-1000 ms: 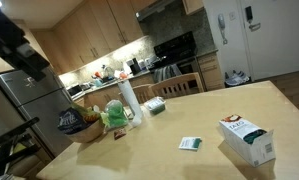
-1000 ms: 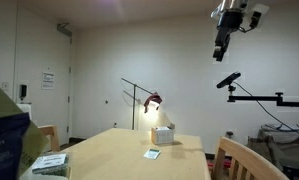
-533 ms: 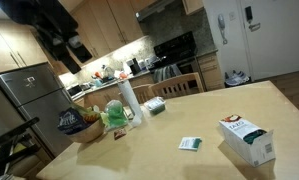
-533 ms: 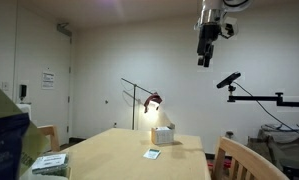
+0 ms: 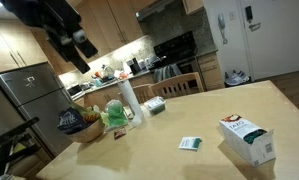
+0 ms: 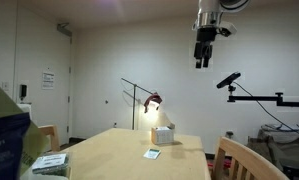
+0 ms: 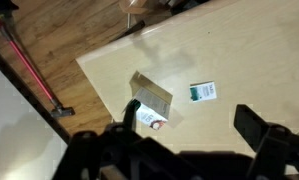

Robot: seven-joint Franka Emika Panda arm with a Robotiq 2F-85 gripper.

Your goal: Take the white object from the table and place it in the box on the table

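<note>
The white object [image 5: 192, 144] is a small flat packet with a green patch, lying on the wooden table a short way from the box [image 5: 246, 139], a white carton with green print. Both also show far off in an exterior view, the white object [image 6: 151, 154] in front of the box [image 6: 164, 135]. My gripper [image 5: 84, 52] hangs high in the air, well away from both, and is seen near the ceiling in an exterior view [image 6: 202, 63]. The wrist view looks down from far above on the box [image 7: 151, 98] and the white object [image 7: 203, 92]. The gripper [image 7: 189, 120] is open and holds nothing.
At the table's other end stand a tall white paper roll [image 5: 129, 100], a light wood-coloured basket [image 5: 74, 125], a green item [image 5: 115, 115] and a flat grey-white block [image 5: 154, 105]. A chair back [image 6: 239, 160] stands by the table. The wrist view shows the table edge [image 7: 94, 85] over wooden floor.
The arm has swung across high above the table, carrying the open gripper sideways and slightly down. The packet and the carton have not moved.
</note>
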